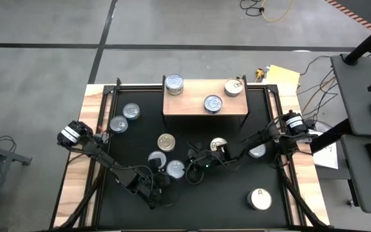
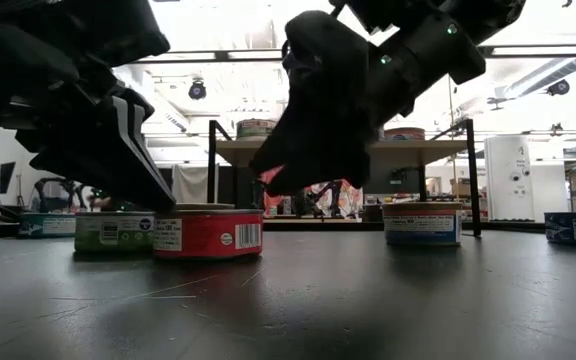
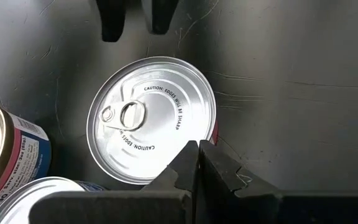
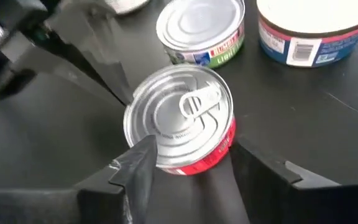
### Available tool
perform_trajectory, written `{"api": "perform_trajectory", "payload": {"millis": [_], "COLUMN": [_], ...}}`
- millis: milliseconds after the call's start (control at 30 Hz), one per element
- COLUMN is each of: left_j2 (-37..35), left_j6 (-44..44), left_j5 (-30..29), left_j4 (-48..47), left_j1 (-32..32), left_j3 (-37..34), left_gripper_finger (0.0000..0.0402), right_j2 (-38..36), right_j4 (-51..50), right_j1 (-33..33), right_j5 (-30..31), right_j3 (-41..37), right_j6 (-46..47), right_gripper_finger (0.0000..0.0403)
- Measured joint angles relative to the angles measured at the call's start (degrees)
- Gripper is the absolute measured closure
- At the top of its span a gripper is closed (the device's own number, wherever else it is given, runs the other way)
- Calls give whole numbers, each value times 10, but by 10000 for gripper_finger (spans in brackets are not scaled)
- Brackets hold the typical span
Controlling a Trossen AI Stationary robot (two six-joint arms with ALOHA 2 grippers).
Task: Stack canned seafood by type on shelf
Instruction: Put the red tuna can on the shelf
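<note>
While four round metal tins (image 1: pixel 213 103) sat on the light wooden shelf (image 1: pixel 192 103), about seven waited below; the right gripper (image 4: pixel 185 165) stood open around a red-sided tin (image 4: pixel 182 118), and the left gripper (image 3: pixel 197 165) was closed, empty.

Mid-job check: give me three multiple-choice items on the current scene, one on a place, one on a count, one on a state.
1. Where is the white-topped can marked "A"?
A. On the wooden shelf
B. On the black tabletop, near its front right corner
C. In the left end effector

2. How many cans stand on the wooden shelf?
A. None
B. Six
C. Four

3. How is the left end effector?
A. Shut, holding nothing
B. Wide open
C. Shut on a can

Answers:
1 B: the high view shows the white-topped can alone on the black tabletop, far from the wooden shelf.
2 C: four cans stand on the board, the left stack of two, middle can and right can.
3 A: the left end effector has its fingers pressed together beside the red-labelled can.
</note>
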Motion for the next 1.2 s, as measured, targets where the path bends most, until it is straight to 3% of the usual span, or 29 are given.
{"api": "perform_trajectory", "payload": {"millis": [700,1200], "left_j2": [2,2], "left_j6": [-24,-29], "left_j5": [4,7], "left_j4": [9,22], "left_j1": [-10,-15], "left_j3": [-2,-2], "left_gripper_finger": [402,401], "right_j2": [41,42], "right_j4": [1,9], "right_j1": [-4,-3], "right_j5": [3,3], "right_j3": [27,32], "right_j6": [26,31], "right_gripper_finger": [125,119]}}
